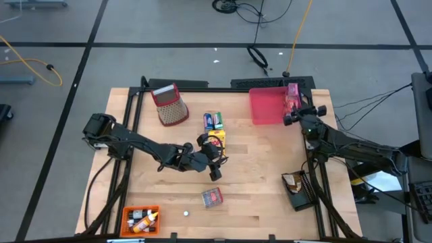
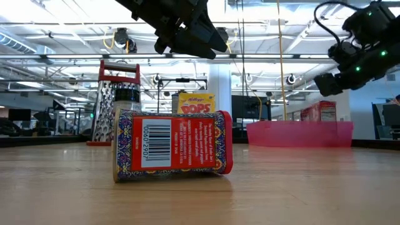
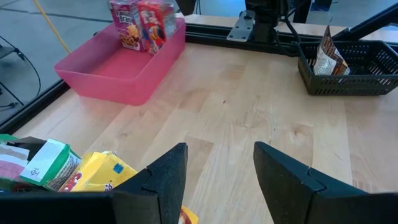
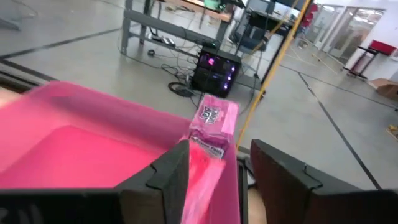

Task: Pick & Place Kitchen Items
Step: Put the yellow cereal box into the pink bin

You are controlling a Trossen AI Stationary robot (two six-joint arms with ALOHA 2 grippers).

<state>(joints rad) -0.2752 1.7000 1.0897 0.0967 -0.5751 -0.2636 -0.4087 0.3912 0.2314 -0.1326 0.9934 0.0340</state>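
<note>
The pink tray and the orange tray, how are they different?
The pink tray looks bigger than the orange tray. The pink tray sits at the table's far edge toward the right; the orange tray sits at the near left corner. The pink tray holds pink packets standing against one wall, most of its floor bare; the orange tray looks crowded with small items. Both are shallow, open-topped trays.

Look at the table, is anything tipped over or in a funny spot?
Yes. The red box lies on its side near the table's front edge, barcode facing the low camera, away from the other groceries. A tiny white piece sits loose on the wood beside it. In the pink tray, the pink packets stand leaning against one wall.
</note>
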